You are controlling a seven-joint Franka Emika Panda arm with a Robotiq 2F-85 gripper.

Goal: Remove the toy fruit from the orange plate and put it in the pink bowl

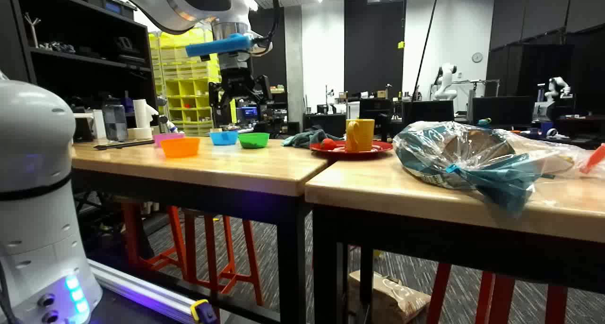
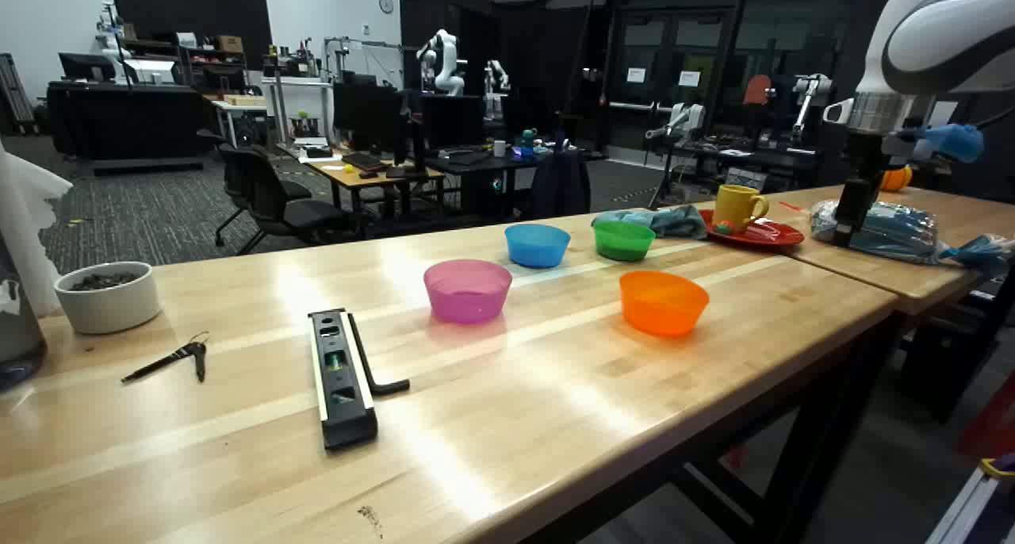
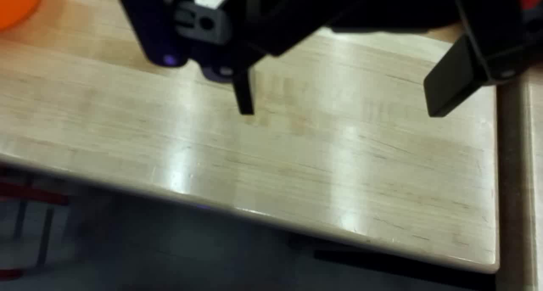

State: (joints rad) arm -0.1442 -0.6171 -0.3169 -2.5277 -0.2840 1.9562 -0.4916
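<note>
In an exterior view, lower than the fingers of the gripper [image 1: 240, 106] and well to their left, we see the pink bowl [image 1: 166, 137] standing upright on a wooden table [image 1: 264, 166]. The orange bowl [image 1: 180, 148] partly hides it and also lies left of the fingers. Next we come to the blue bowl [image 1: 223, 138] and then the green bowl [image 1: 254, 140], both showing lower than the fingers and roughly in line with them. The fingers themselves hang in the air above the wood, and in the wrist view we see them spread wide, with tabletop showing between the pads [image 3: 449, 79]. Lower again and to the right of the fingers, in an exterior view, we find a crumpled teal cloth [image 1: 307, 139], then the red toy fruit [image 1: 327, 144], well apart from the fingers. It rests on the red plate [image 1: 382, 147], where a yellow mug [image 1: 361, 136] stands upright beside it; we cannot tell whether the two touch. Farther right of the fingers, past the plate, lies a plastic bag [image 1: 472, 156], clear in part and teal in part.
</note>
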